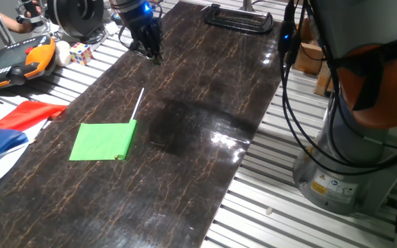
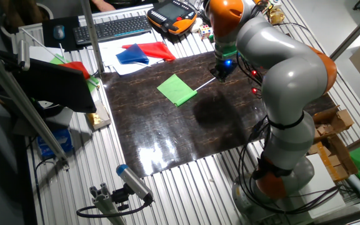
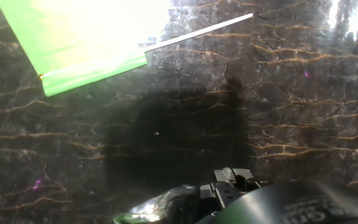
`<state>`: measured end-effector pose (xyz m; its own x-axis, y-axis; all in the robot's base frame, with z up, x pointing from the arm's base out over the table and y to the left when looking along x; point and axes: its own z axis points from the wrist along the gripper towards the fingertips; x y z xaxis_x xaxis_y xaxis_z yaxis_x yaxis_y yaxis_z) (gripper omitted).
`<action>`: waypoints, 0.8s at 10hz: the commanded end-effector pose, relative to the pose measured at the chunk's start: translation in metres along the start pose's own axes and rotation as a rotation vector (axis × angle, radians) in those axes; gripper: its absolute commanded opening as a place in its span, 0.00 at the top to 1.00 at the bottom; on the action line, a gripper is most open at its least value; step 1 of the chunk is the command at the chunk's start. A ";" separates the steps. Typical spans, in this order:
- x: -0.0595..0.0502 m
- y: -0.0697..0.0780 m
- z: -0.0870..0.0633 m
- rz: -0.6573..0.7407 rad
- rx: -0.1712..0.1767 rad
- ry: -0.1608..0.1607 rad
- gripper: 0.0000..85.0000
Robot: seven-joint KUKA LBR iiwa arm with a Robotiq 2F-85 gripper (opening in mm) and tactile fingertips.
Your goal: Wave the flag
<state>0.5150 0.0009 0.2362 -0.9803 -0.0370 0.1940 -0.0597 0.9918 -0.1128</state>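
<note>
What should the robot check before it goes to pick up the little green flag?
1. Bright green cloth flag lies flat on the dark marble-patterned table: ok.
2. Its thin white stick is bare and reachable: ok.
3. Black two-finger gripper is holding nothing: ok.
4. Gripper is above the stick: not ok, it hangs off to one side.
5. Jaws open wide enough: cannot tell.
6. Red cloth and blue cloth lie apart from the flag: ok.

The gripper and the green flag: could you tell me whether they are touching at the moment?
Apart. In one fixed view the gripper hangs beyond the stick's tip, dark tabletop showing between it and the flag, which lies flat.
</note>
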 end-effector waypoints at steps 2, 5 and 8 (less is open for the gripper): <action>0.000 0.000 0.000 -0.018 0.000 0.000 0.99; 0.000 0.000 0.000 -0.004 -0.001 -0.003 0.98; 0.000 0.000 0.000 0.104 -0.144 -0.039 0.99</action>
<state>0.5148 0.0012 0.2359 -0.9866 0.0409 0.1581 0.0360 0.9988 -0.0337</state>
